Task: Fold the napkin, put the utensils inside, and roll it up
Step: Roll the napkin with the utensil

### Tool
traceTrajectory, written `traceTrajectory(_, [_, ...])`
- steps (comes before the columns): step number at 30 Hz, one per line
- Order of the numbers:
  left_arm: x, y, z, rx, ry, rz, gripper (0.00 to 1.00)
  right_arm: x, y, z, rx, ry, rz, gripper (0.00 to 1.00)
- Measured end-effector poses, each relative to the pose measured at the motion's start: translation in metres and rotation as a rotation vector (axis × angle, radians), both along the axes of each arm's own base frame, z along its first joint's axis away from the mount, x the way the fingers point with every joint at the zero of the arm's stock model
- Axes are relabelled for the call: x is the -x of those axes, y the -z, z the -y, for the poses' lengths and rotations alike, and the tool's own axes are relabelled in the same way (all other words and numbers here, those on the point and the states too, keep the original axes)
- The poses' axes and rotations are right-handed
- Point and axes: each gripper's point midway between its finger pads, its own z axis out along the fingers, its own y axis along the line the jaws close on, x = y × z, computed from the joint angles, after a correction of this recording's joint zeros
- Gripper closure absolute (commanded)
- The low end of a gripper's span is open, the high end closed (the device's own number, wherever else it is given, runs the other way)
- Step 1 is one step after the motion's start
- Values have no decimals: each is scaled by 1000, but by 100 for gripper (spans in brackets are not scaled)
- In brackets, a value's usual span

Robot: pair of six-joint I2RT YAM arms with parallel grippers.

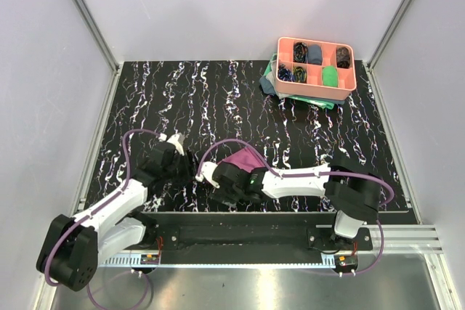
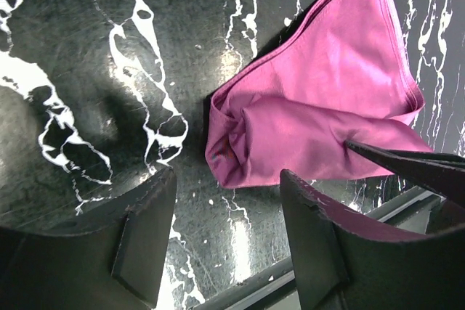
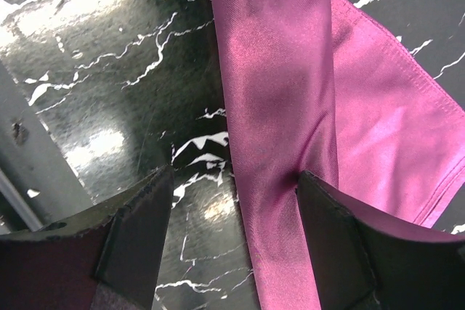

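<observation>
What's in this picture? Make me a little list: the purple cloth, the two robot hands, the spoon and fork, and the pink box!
napkin: plum-purple, on the black marbled table, one edge bunched into a thick band, the rest flat
left gripper: open, low over the table by the napkin's end
right gripper: open, the band passes between its fingers
spoon and fork: not in view
pink tray: far right corner, holds small cloth rolls, sits on a teal-green cloth

No legible text, labels or numbers in any view.
</observation>
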Motion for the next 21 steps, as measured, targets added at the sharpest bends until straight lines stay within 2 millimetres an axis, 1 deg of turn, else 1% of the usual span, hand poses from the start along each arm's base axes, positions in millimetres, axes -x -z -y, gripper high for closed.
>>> traceTrajectory(6, [0,-3,-5,0,-18,3,37,-3,0,-1,8,-22,24,23])
traceTrajectory(18, [-1,-1,-11,-5,-42,-10,35,-9,-7,-7,13,-58,60,23])
traceTrajectory(21, [-1,-1,-12,-6,-46,-12,35,-14,-8,-7,12,-53,64,23])
